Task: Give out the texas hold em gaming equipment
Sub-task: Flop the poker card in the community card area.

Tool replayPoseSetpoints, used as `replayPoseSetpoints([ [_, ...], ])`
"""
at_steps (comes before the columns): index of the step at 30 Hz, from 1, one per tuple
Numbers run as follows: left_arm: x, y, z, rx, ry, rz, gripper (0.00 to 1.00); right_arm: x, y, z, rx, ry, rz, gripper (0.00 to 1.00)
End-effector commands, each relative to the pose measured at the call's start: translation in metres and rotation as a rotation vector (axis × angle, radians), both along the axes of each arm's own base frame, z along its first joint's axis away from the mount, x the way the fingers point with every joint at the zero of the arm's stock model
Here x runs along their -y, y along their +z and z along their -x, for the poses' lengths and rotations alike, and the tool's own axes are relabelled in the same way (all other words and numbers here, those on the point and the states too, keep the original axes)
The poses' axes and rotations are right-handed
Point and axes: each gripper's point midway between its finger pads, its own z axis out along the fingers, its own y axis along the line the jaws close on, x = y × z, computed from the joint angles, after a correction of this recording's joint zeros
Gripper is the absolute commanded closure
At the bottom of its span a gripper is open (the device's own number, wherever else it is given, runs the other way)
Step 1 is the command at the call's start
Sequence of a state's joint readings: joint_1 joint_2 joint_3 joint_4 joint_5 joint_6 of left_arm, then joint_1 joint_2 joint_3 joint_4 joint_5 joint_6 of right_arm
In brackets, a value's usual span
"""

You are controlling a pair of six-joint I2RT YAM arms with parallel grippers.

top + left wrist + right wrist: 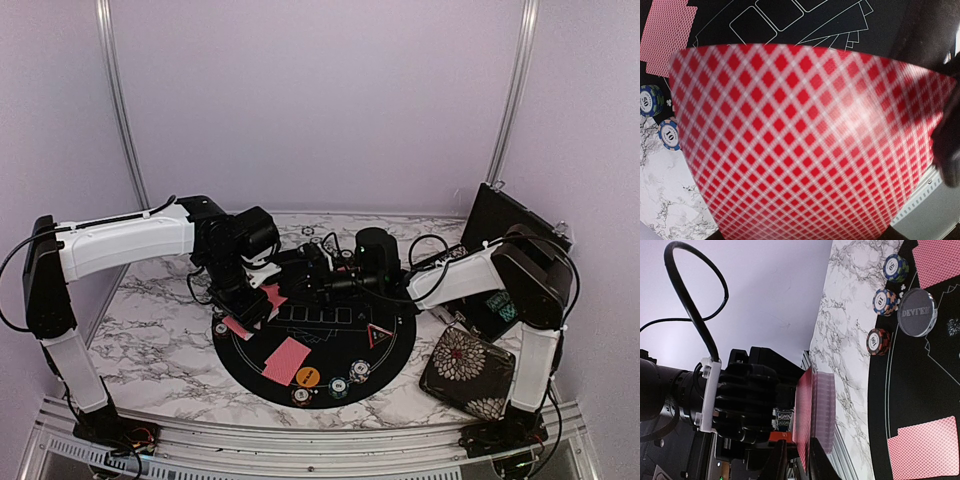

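Left gripper (248, 300) was clamped on the deck of red-backed cards (810, 145), held on edge over the back-left part of the round black mat (400, 345). The deck filled my left wrist view and hid my own fingers.

Right gripper (797, 460) was reaching across to the deck's edge. Its two fingers sat either side of the nearest card, but I could not tell whether they pinched it or stood just off it. The left gripper's black body filled the left part of my right wrist view.

Count on the mat:
- dealt cards (287, 360): two face-down lots, one near the front-left rim and the other under the left gripper
- poker chip stacks (885, 301): more than three, along the front, left and back rims
- dealer button (916, 312): one, just beside the chips
- red-edged triangle (377, 335): one, right of centre

Off the mat, to the right, were a floral pouch (467, 372) and a black case (505, 225) leaning at the back, both clear of the arms.
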State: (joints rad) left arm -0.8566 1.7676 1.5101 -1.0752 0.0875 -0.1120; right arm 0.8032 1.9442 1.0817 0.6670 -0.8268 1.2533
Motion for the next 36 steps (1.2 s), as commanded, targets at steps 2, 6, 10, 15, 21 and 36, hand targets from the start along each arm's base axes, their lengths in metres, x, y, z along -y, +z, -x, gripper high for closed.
replayPoseSetpoints([
  [2, -0.002, 0.009, 0.002, 0.011, -0.008, 0.010, 0.56, 0.006, 0.019, -0.002, 0.047, -0.018, -0.015, 0.83],
  [6, -0.002, 0.010, 0.001, 0.013, -0.007, 0.010, 0.56, 0.008, 0.017, -0.002, 0.047, -0.024, -0.006, 0.82],
  [10, -0.002, 0.009, 0.001, 0.013, -0.007, 0.009, 0.56, 0.009, 0.013, -0.003, 0.048, -0.031, 0.016, 0.82],
  [15, -0.002, 0.009, 0.002, 0.012, -0.009, 0.010, 0.56, 0.010, 0.008, -0.002, 0.048, -0.031, 0.032, 0.83],
  [21, -0.002, 0.009, 0.002, 0.010, -0.009, 0.009, 0.56, 0.010, 0.008, -0.002, 0.048, -0.030, 0.035, 0.86],
  [36, -0.002, 0.009, 0.002, 0.012, -0.008, 0.011, 0.56, 0.015, 0.017, -0.003, 0.031, -0.031, -0.004, 1.00],
])
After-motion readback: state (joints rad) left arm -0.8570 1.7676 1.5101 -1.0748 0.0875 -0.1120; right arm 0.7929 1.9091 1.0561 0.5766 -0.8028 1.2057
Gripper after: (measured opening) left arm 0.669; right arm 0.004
